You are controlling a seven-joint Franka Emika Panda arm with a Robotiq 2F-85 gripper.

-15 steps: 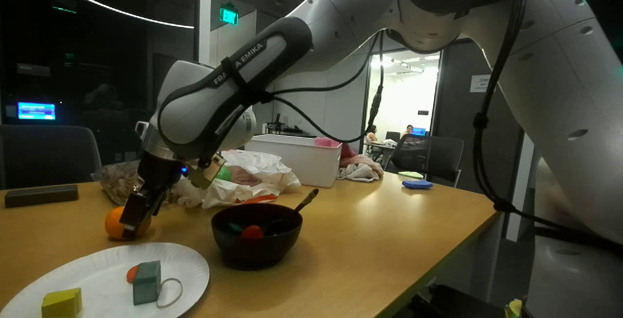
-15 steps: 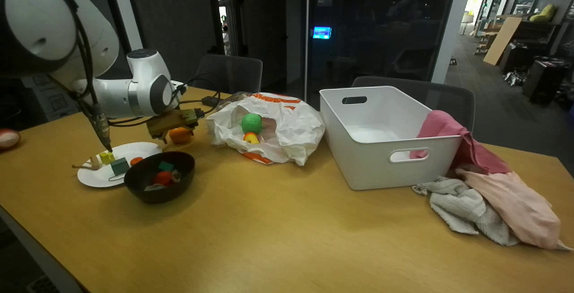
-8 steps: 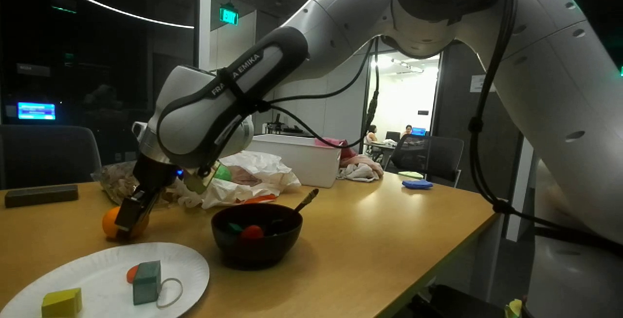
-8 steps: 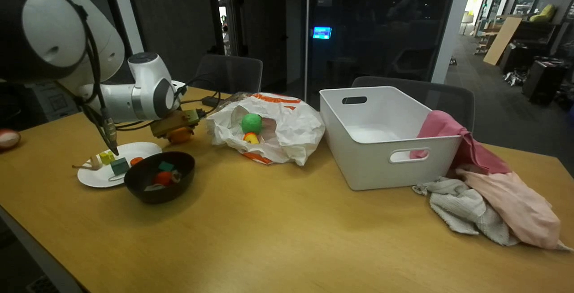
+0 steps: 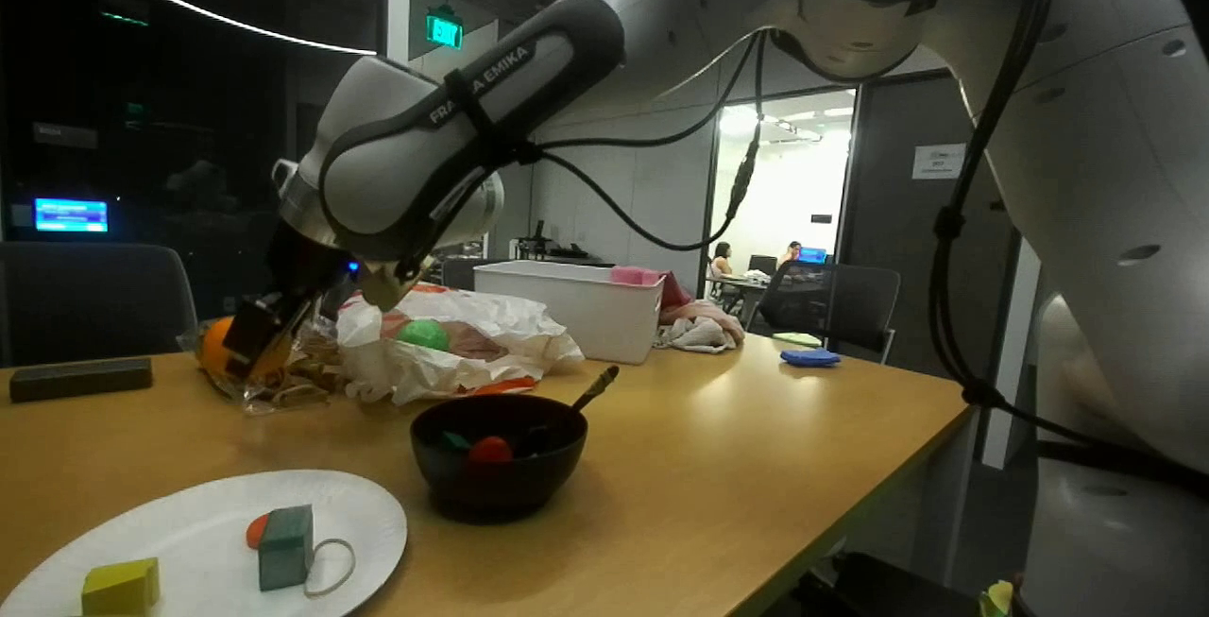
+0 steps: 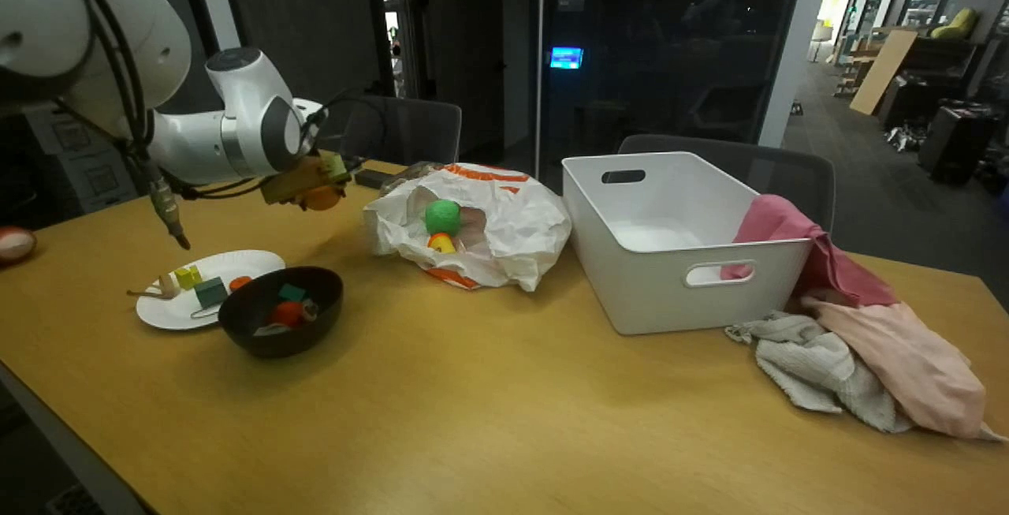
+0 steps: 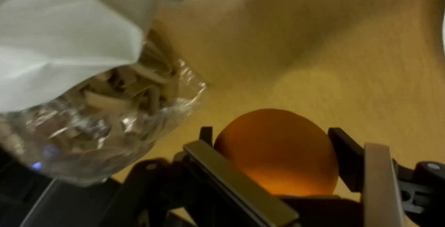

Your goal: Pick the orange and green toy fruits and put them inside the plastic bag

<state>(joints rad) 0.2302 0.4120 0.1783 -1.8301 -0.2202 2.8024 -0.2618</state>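
Observation:
The orange toy fruit (image 7: 278, 150) sits between the two fingers of my gripper (image 7: 270, 134) in the wrist view, with both fingers against its sides. In both exterior views the orange (image 5: 217, 343) (image 6: 322, 198) is held above the table, partly covered by the gripper (image 5: 247, 345). The white plastic bag with orange print (image 6: 516, 223) lies on the table with its mouth open. The green toy fruit (image 6: 442, 217) is in the bag's mouth, above a small yellow-and-orange toy (image 6: 441, 243). Part of the white bag (image 7: 69, 39) shows at the upper left of the wrist view.
A clear bag of brown strips (image 7: 118, 105) lies beside the white bag, near the gripper. A black bowl (image 5: 501, 489) with small items and a paper plate (image 5: 189, 522) with blocks stand nearer. A white bin (image 6: 678, 290) with cloths (image 6: 906, 357) stands beyond the bag.
The orange rested on the table between my fingers and is now lifted above it. The arm dipped slightly, then rose. The bag and green fruit have not moved.

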